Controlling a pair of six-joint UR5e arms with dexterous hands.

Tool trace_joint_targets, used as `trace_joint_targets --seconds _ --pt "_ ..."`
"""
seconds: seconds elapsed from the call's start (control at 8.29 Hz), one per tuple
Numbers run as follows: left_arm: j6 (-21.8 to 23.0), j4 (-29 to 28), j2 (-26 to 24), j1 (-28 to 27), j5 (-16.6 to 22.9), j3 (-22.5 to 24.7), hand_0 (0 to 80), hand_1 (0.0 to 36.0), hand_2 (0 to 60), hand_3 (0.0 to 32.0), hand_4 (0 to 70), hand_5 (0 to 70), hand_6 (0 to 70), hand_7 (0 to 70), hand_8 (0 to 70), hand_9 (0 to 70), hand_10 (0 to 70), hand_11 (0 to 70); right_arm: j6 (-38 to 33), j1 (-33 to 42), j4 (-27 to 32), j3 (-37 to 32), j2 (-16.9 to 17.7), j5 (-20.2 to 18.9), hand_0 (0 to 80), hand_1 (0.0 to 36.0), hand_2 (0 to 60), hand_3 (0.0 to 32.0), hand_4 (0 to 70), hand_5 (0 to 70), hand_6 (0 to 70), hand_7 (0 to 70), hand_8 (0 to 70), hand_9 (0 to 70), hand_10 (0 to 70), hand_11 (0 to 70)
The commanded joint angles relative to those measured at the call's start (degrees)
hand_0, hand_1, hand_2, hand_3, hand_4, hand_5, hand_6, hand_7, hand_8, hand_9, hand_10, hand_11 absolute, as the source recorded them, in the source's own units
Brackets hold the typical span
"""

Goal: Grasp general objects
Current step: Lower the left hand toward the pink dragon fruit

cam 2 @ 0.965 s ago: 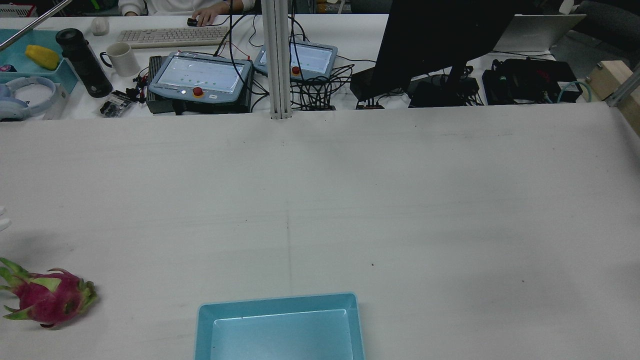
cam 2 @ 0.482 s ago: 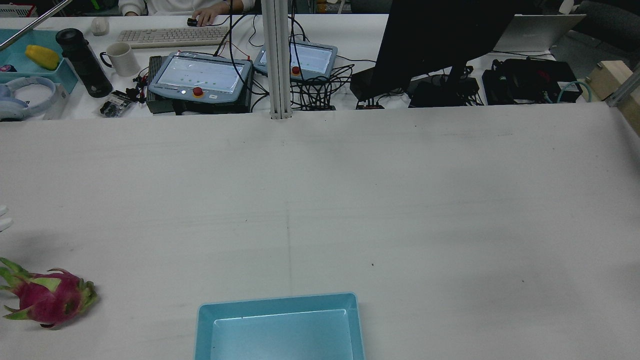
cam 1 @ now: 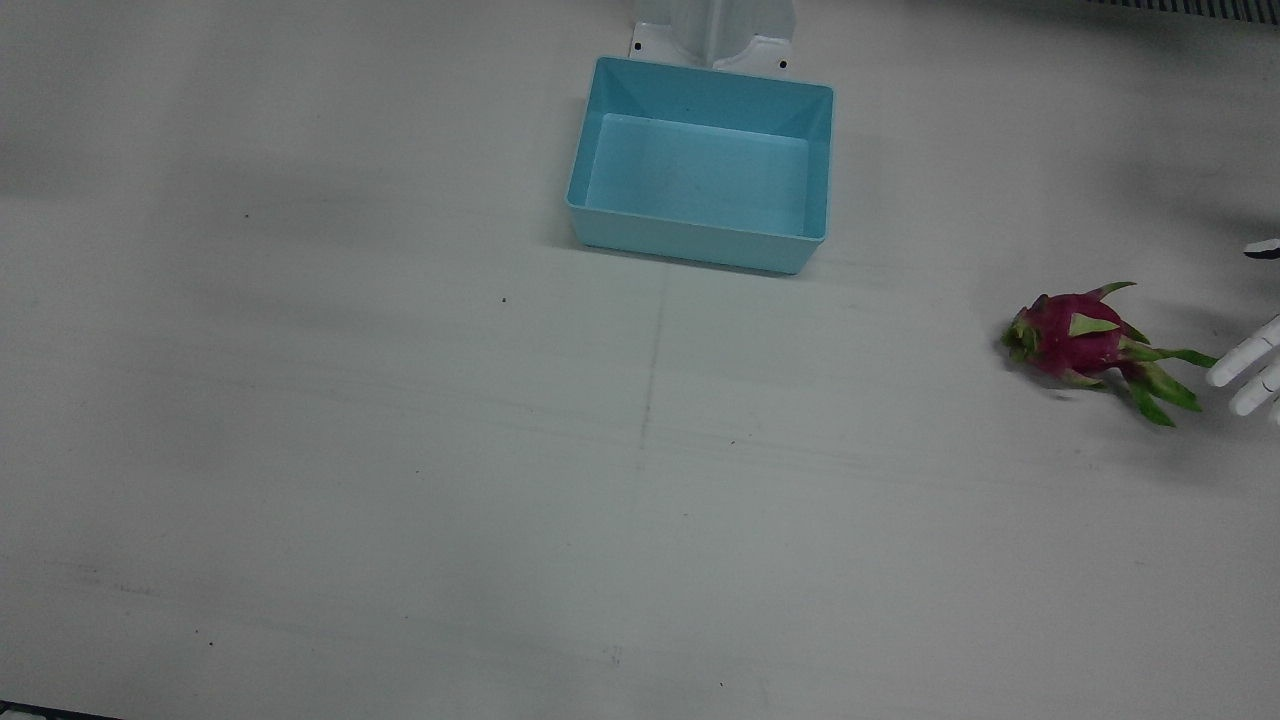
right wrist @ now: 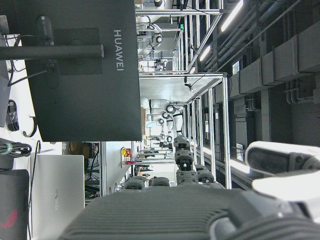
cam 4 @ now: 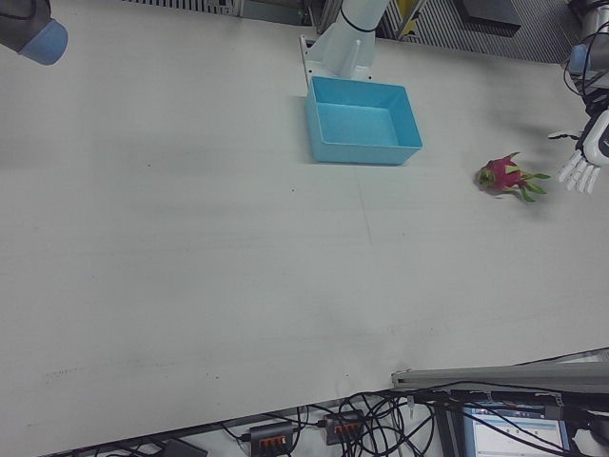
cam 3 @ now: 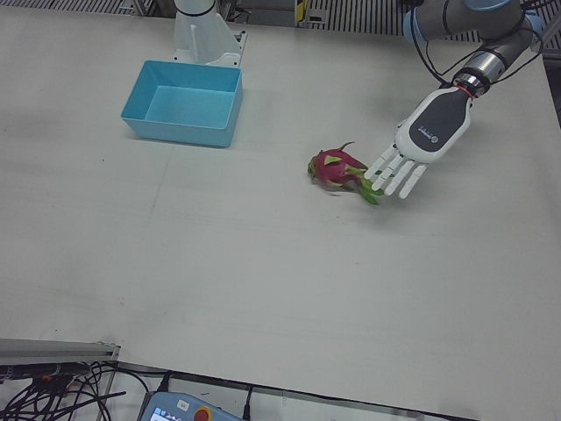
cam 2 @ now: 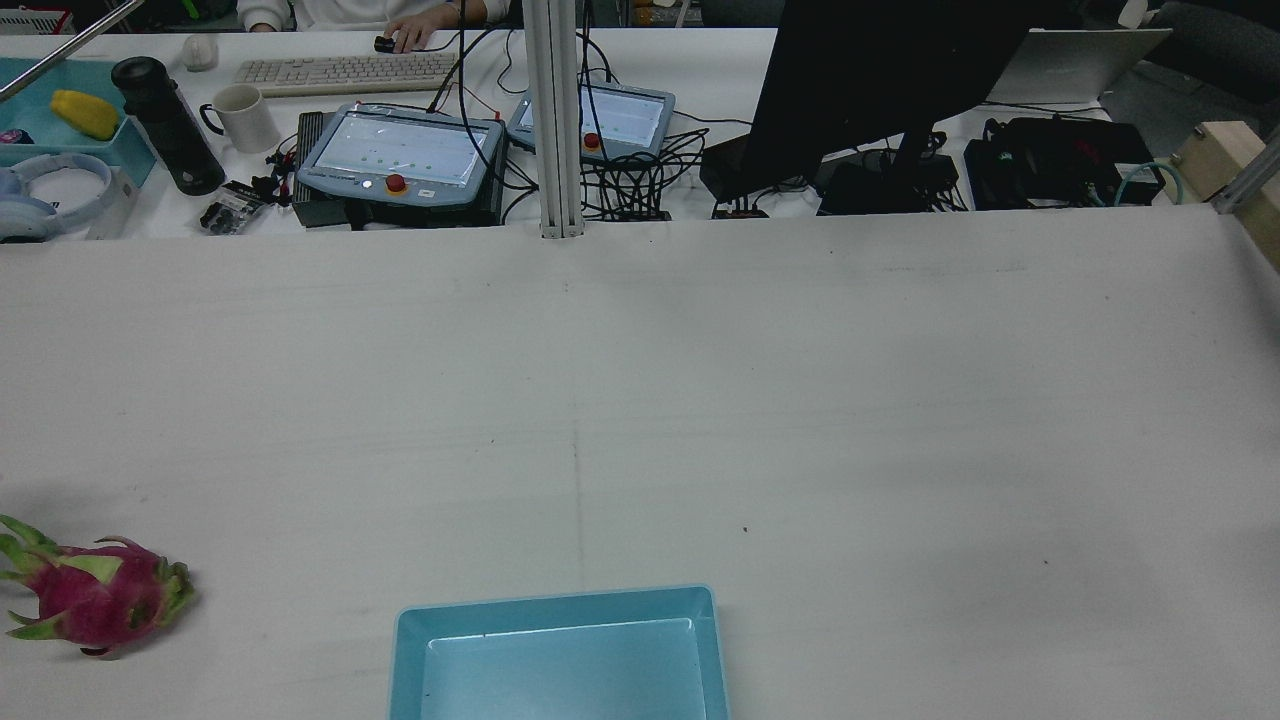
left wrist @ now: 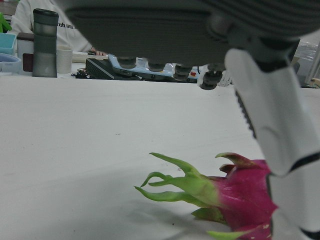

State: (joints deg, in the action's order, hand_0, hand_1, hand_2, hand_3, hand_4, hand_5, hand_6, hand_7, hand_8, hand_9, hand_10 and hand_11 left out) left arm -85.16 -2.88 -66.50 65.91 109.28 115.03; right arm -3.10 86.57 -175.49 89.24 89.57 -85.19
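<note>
A pink dragon fruit (cam 1: 1075, 338) with green scales lies on the white table near the left arm's side, also in the rear view (cam 2: 95, 597) at the lower left. My left hand (cam 3: 415, 145) is open, fingers spread, low over the table just beyond the dragon fruit (cam 3: 337, 167) at its leafy end, not holding it. In the left hand view the dragon fruit (left wrist: 245, 196) lies close under one finger (left wrist: 270, 125). Only fingertips (cam 1: 1245, 362) show in the front view. My right hand (right wrist: 200, 210) is raised, faces a monitor and ceiling, and holds nothing.
A light-blue bin (cam 1: 700, 247) stands empty near the pedestals, to the fruit's side (cam 3: 180, 133). Beyond the table's far edge are teach pendants (cam 2: 400, 155), a keyboard, a mug, a bottle and a black monitor (cam 2: 880, 80). A post (cam 2: 558, 120) rises there.
The white fingertips of my left hand, seen earlier at the rear view's left edge, have slipped out of that view. The dragon fruit and the bin have not moved.
</note>
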Motion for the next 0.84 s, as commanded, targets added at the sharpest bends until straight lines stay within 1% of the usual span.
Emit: trace_joint_targets --seconds 0.0,0.12,0.24,0.36,0.48,0.6,0.72 --pt "4.4 -2.8 0.4 -0.1 -0.4 -0.7 56.1 23.7 9.4 3.8 0.2 9.6 0.0 6.4 0.0 0.0 0.0 1.6 0.0 0.0 0.1 0.0 0.1 0.0 0.0 0.0 0.0 0.0 0.0 0.0 0.0 0.0 0.0 0.0 0.0 0.0" --pt "9.9 -7.7 1.0 -0.1 -0.4 -0.7 54.0 21.8 9.2 4.6 0.0 7.2 0.0 5.5 0.0 0.0 0.0 0.4 0.1 0.0 0.0 0.1 0.1 0.0 0.0 0.0 0.0 0.0 0.0 0.0 0.0 0.0 0.0 0.0 0.0 0.0" --pt "11.8 -10.9 1.1 -0.3 -1.7 -0.7 53.1 21.1 10.0 4.0 0.6 9.4 0.0 5.9 0.0 0.0 0.0 0.4 0.0 0.0 0.0 0.1 0.0 0.0 0.0 0.0 0.0 0.0 0.0 0.0 0.0 0.0 0.0 0.0 0.0 0.0" --pt "12.4 -15.1 1.0 -0.3 -7.8 -0.8 52.7 20.8 10.9 1.6 2.1 11.7 0.0 6.5 0.0 0.0 0.0 1.0 0.0 0.0 0.0 0.1 0.0 0.0 0.0 0.0 0.0 0.0 0.0 0.0 0.0 0.0 0.0 0.0 0.0 0.0" --pt "12.3 -19.0 0.9 -0.3 -12.6 -0.9 53.1 21.4 12.8 0.0 3.0 13.8 0.0 7.0 0.0 0.0 0.0 2.2 0.0 0.0 0.0 0.1 0.0 0.0 0.0 0.0 0.0 0.0 0.0 0.0 0.0 0.0 0.0 0.0 0.0 0.0" --pt "12.3 -21.1 0.2 -0.6 -18.3 -1.7 53.3 22.1 15.2 0.0 3.5 16.3 0.0 7.2 0.0 0.0 0.2 2.8 0.1 0.0 0.0 0.1 0.0 0.0 0.0 0.0 0.0 0.0 0.0 0.0 0.0 0.0 0.0 0.0 0.0 0.0" --pt "12.5 -18.2 -5.9 -0.6 -21.0 -4.7 53.1 21.7 14.8 0.0 4.8 21.2 0.0 7.5 0.0 0.1 0.4 3.1 0.1 0.0 0.0 0.1 0.0 0.0 0.0 0.0 0.0 0.0 0.0 0.0 0.0 0.0 0.0 0.0 0.0 0.0"
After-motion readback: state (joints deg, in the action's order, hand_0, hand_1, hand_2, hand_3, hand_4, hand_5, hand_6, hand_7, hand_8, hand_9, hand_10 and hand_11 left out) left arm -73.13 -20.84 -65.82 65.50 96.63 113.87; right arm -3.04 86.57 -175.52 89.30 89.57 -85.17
